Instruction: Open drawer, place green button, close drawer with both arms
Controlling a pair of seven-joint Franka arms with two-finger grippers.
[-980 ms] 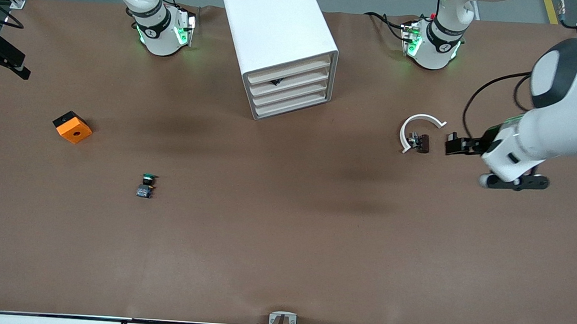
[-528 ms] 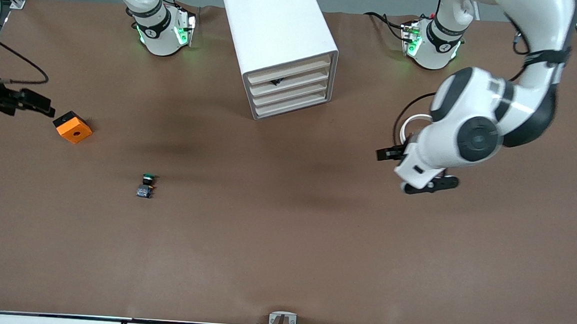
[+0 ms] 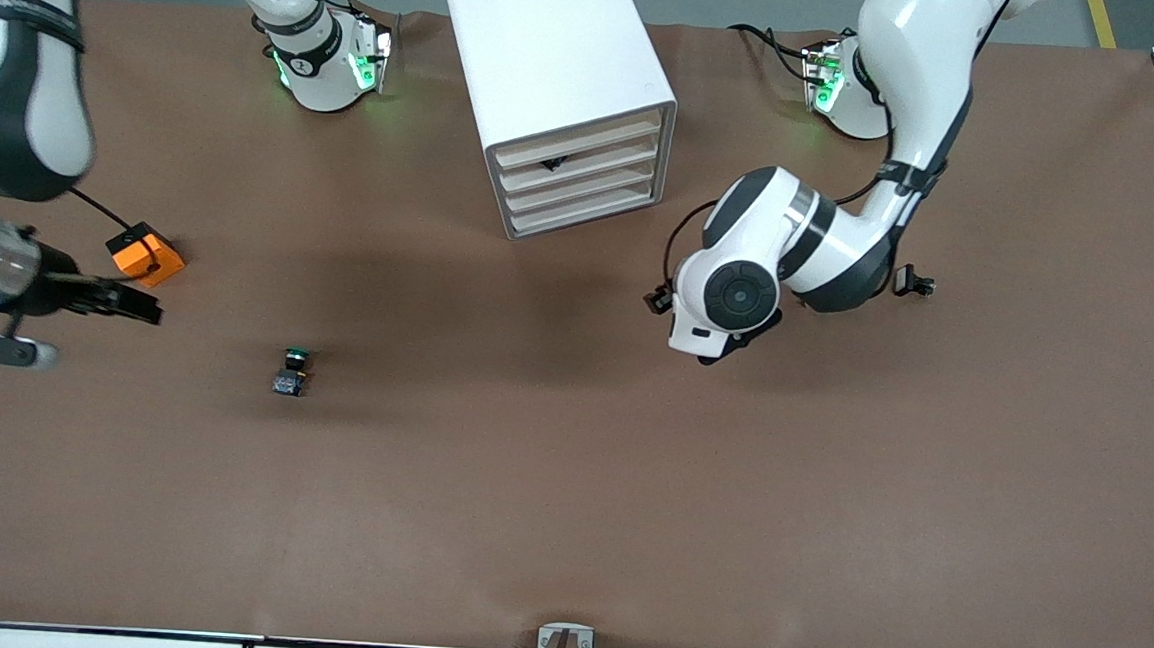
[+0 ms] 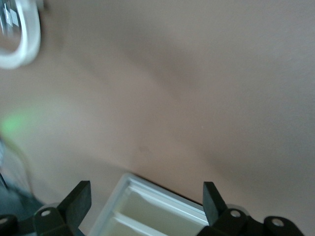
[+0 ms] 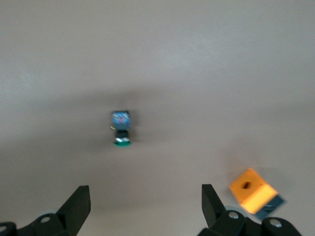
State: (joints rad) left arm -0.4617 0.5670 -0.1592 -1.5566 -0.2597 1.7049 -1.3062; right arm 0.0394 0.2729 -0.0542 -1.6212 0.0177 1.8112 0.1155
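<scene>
Jaws apart, wrist views only

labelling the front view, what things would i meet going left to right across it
Right gripper, open, over the table by the orange block with a hole → green-capped push-button → white boxy cabinet → left gripper, fingers open per its wrist view.

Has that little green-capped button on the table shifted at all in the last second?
No. The button lies at the same spot on the brown table, at the same offset from the orange block; only the arms have swung in.
</scene>
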